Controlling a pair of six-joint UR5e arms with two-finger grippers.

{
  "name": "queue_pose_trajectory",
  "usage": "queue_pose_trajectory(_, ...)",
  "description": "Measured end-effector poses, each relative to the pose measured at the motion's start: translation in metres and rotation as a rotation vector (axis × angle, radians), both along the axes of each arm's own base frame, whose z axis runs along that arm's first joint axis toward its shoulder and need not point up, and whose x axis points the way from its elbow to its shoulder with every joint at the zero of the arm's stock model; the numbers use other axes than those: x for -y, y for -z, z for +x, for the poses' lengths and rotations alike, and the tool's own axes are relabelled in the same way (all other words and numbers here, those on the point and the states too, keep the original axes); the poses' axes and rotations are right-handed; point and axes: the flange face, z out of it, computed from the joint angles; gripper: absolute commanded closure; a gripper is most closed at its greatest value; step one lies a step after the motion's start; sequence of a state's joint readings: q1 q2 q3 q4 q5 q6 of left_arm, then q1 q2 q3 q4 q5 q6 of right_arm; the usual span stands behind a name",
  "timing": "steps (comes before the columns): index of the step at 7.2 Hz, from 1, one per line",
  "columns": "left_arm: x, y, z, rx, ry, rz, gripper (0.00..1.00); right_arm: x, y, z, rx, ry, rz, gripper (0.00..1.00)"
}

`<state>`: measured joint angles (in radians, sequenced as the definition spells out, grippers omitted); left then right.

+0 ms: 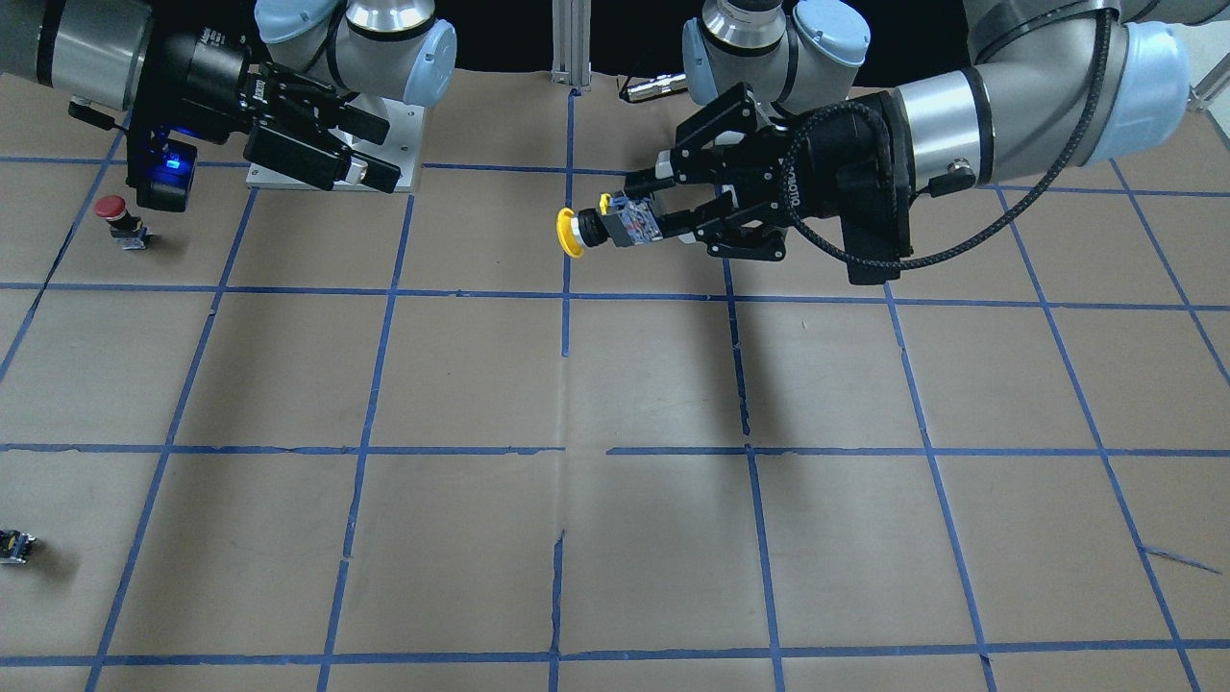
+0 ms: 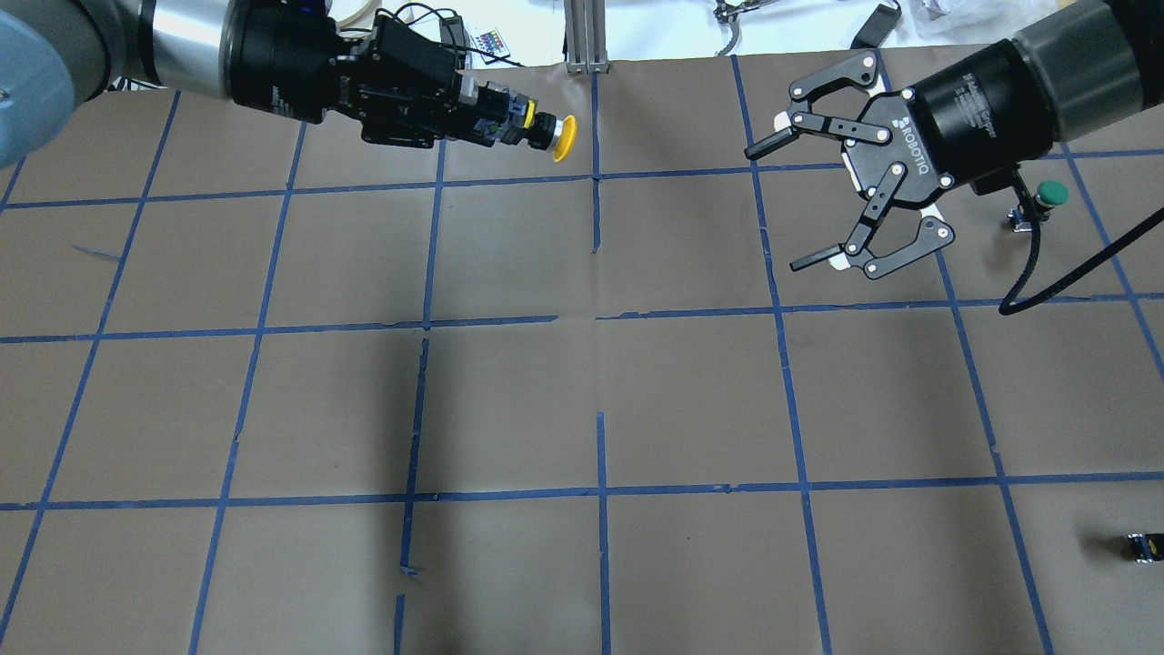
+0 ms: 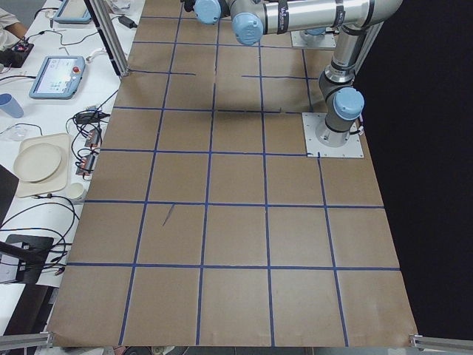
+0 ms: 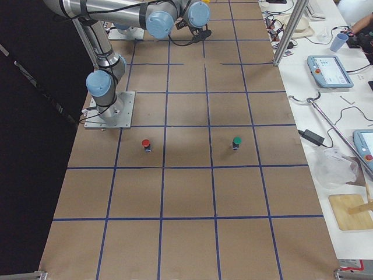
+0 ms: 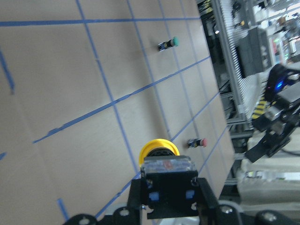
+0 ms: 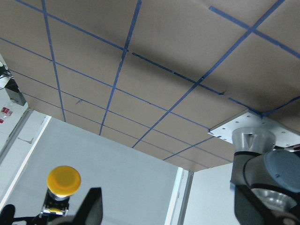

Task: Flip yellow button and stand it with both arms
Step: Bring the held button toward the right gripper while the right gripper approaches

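The yellow button [image 1: 591, 229] is held in the air, lying horizontal, by its blocky base in my left gripper [image 1: 646, 213], which is shut on it. Its yellow cap points toward the table's middle line. In the overhead view the yellow button [image 2: 546, 135] sticks out of the left gripper [image 2: 486, 118] over the far grid row. The left wrist view shows the yellow button [image 5: 159, 154] between the fingers. My right gripper [image 2: 782, 207] is open and empty, well apart from the button, jaws facing it. The right wrist view shows the yellow button [image 6: 63, 180] far off.
A red-capped button [image 1: 117, 219] stands under the right arm. A green-capped button [image 2: 1046, 196] stands near the right wrist. The red-capped button's small dark base shows at the overhead view's right edge. Brown paper with a blue tape grid [image 2: 600, 409] covers the table.
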<state>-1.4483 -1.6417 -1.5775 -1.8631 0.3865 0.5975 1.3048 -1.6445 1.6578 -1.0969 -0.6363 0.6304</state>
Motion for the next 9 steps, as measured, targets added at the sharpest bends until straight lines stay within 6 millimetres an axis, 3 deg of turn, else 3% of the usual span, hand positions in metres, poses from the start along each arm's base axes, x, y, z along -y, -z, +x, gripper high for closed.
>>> queue_pose_trajectory(3, -0.026, 0.015, -0.018, -0.209, -0.082, 0.105, 0.98, 0.010, -0.022, 0.001, 0.125, 0.166, 0.106, 0.00)
queue_pose_trajectory(5, -0.036, 0.014, -0.037, -0.277, -0.089, 0.162, 0.98, 0.016, -0.037, 0.004, 0.196, 0.236, 0.148, 0.01)
queue_pose_trajectory(9, -0.042, 0.010, -0.054, -0.319, -0.081, 0.211, 0.98, 0.013, -0.039, 0.016, 0.220, 0.235, 0.176, 0.01)
